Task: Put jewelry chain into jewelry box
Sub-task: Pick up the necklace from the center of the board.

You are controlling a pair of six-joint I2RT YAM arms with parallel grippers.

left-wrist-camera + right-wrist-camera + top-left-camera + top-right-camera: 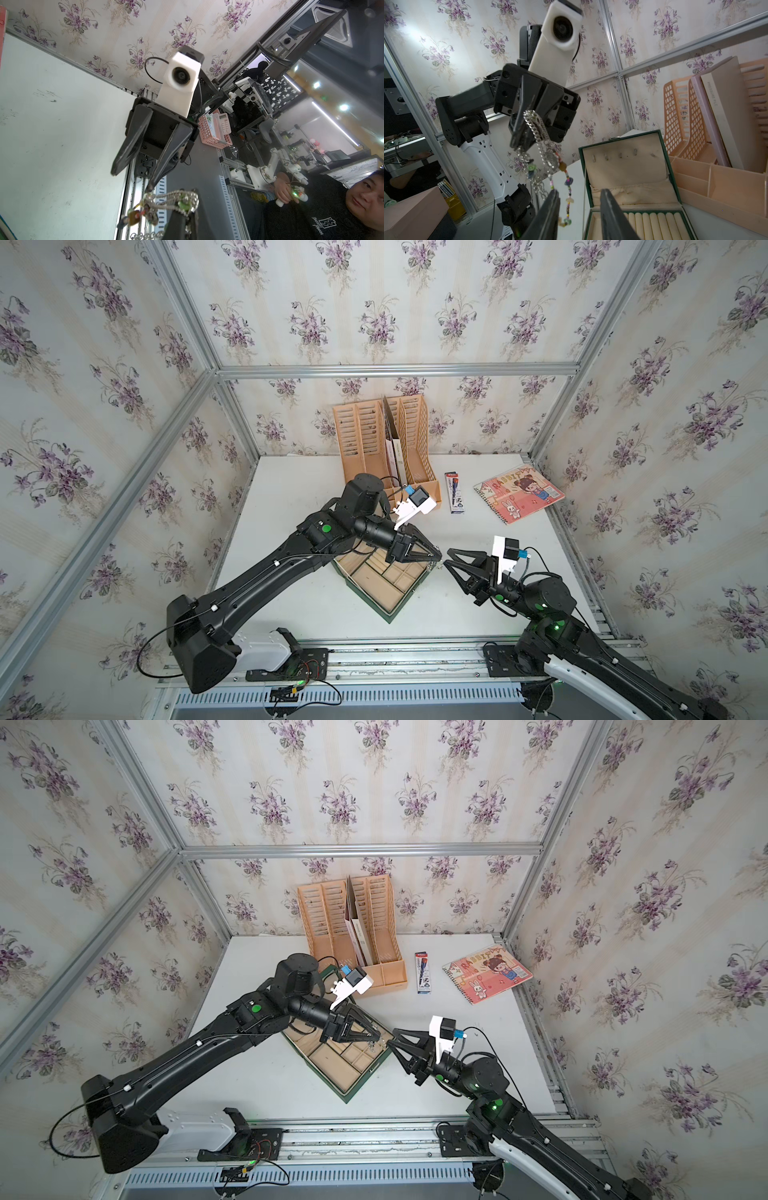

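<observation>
The white table (291, 614) carries everything. The tan file holder (374, 448) stands behind the box, at the back wall, with a couple of folders upright in it.

The box (374, 585) lies near the table's middle, turned corner-on toward the robot. It is open: the beige compartments face up, and the right wrist view shows the lid (629, 166) standing upright on the holder's side, with a row of ring rolls (652, 224) at its foot.

The pink book (519, 493) lies flat, well apart from the box, behind it and to its right.

The left gripper (436, 551) reaches across the box from the left and hangs above the box's right corner. Its jaws are pressed together on the chain. The right gripper (447, 557) points at it from the box's right side, tip nearly to tip. Its jaws stand parted and hold nothing.

The pen pack (454, 492) lies behind the box and to its right, between holder and book.

The chain (538, 133) is off the table, looped over the left gripper's closed tips. It dangles above the box's right corner. Silvery links, charms and a beaded strand (568, 197) hang down, and the strand shows between the right gripper's parted fingers (550, 212). Whether it touches them cannot be told.
</observation>
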